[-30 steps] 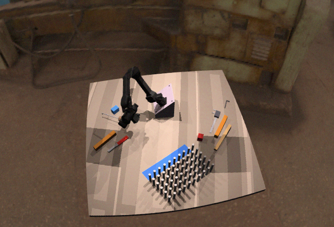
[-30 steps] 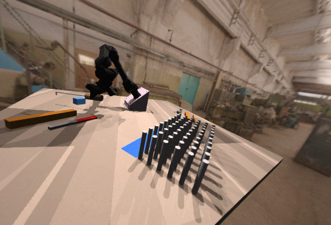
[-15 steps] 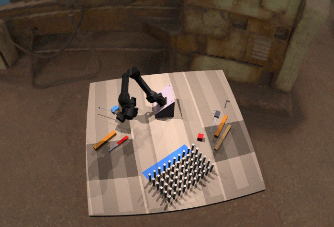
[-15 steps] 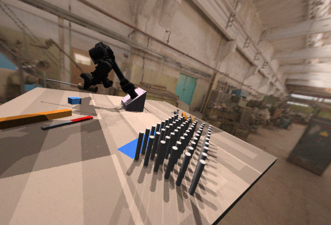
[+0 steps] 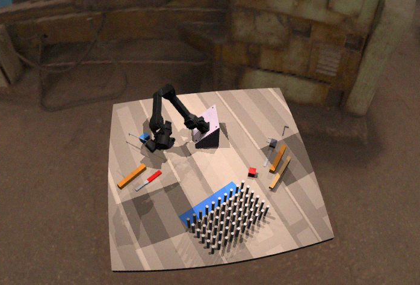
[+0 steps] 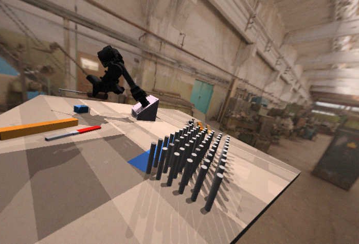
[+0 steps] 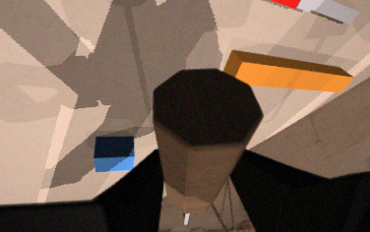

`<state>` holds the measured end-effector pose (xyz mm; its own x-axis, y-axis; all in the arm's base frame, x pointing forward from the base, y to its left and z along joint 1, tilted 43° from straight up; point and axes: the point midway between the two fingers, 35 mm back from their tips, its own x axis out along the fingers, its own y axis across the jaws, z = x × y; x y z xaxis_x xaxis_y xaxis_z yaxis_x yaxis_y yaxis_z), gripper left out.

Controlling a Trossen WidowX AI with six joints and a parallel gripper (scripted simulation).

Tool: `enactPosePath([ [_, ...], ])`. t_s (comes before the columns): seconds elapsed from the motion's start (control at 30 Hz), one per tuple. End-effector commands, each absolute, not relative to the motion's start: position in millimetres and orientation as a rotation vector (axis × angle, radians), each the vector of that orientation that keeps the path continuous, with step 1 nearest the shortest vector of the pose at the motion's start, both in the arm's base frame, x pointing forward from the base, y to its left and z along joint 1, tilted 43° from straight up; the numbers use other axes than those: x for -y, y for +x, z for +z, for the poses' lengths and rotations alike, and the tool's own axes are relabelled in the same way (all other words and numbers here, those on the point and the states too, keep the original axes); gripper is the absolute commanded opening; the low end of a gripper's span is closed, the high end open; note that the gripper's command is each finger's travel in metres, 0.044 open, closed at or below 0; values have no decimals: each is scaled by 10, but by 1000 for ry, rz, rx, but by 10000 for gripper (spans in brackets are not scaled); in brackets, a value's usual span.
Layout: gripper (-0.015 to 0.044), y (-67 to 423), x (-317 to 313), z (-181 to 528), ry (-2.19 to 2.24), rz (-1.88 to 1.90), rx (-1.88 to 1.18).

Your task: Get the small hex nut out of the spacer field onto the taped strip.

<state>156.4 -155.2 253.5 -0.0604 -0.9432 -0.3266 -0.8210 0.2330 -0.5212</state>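
My gripper (image 5: 152, 145) (image 6: 95, 94) (image 7: 194, 153) is shut on the brown eight-sided handle (image 7: 207, 113) of a hook tool, held above the table's far left part. The tool's thin metal rod (image 5: 135, 136) (image 6: 70, 91) sticks out away from the arm. The field of standing dark spacers (image 5: 227, 214) (image 6: 191, 152) is at the table's near side, with the blue taped strip (image 5: 207, 198) (image 6: 138, 161) along its edge facing the arm. The hex nut is hidden among the spacers in every view.
A blue cube (image 5: 144, 136) (image 6: 81, 108) (image 7: 114, 153) lies below the gripper. An orange bar (image 5: 131, 175) (image 6: 36, 127) (image 7: 290, 76) and a red-and-grey stick (image 5: 148, 180) (image 6: 73, 132) lie nearby. At the right are a red cube (image 5: 251, 171), two bars (image 5: 277, 157), a grey tool (image 5: 269, 153) and a hex key (image 5: 285, 129).
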Motion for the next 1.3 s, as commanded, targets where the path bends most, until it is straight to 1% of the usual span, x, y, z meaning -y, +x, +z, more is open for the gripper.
enactPosePath([
  [0.0,0,1660,1488,2506,-1520,-349,-1797],
  [0.6,0,1997,1197,2330,-1077,-601,-1410],
  [1.27,0,2317,827,2169,-472,-744,-1070],
])
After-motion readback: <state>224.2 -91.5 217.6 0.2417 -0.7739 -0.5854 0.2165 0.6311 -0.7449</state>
